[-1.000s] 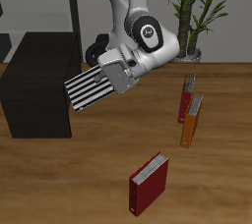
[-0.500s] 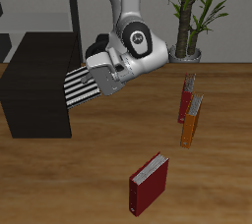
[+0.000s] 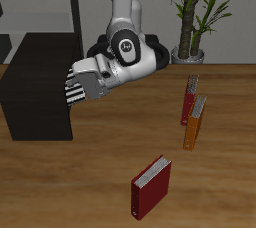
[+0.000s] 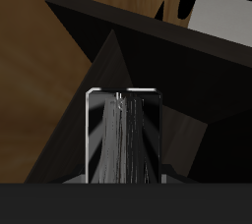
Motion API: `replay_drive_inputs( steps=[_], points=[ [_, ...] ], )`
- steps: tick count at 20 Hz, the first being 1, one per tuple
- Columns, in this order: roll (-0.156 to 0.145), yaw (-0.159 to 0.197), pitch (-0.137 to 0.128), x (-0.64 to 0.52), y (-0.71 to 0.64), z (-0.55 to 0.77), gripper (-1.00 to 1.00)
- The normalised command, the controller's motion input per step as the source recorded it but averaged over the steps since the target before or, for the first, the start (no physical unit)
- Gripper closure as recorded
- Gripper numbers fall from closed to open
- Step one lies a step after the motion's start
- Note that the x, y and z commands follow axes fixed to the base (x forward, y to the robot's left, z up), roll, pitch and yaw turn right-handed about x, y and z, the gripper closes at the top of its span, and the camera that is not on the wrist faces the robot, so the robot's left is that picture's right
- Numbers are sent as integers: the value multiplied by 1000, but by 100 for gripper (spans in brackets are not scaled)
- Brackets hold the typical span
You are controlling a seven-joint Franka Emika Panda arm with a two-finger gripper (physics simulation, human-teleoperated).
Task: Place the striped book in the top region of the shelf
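Observation:
The striped book (image 3: 72,84), black and white striped, is partly inside the black shelf (image 3: 35,77). My gripper (image 3: 88,80) is shut on the book's end, holding it roughly level well below the shelf's top. In the wrist view the striped book (image 4: 122,135) stretches away from the camera into the shelf (image 4: 148,41). A finger shows against the book's side.
A dark red book (image 3: 151,186) stands on the wooden table near the front edge. An orange book (image 3: 193,122) and another dark red book (image 3: 187,103) stand beside a potted plant (image 3: 193,17). A pale thin-framed rack (image 3: 60,2) stands behind the shelf.
The arm has carried the striped book sideways toward the shelf; the book's far end is now inside the shelf. The other books have not moved.

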Motion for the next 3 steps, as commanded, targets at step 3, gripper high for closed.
replay_drive_inputs(
  steps=[3],
  points=[
    [-41,-10,-16,4,-338,10,100]
  ],
)
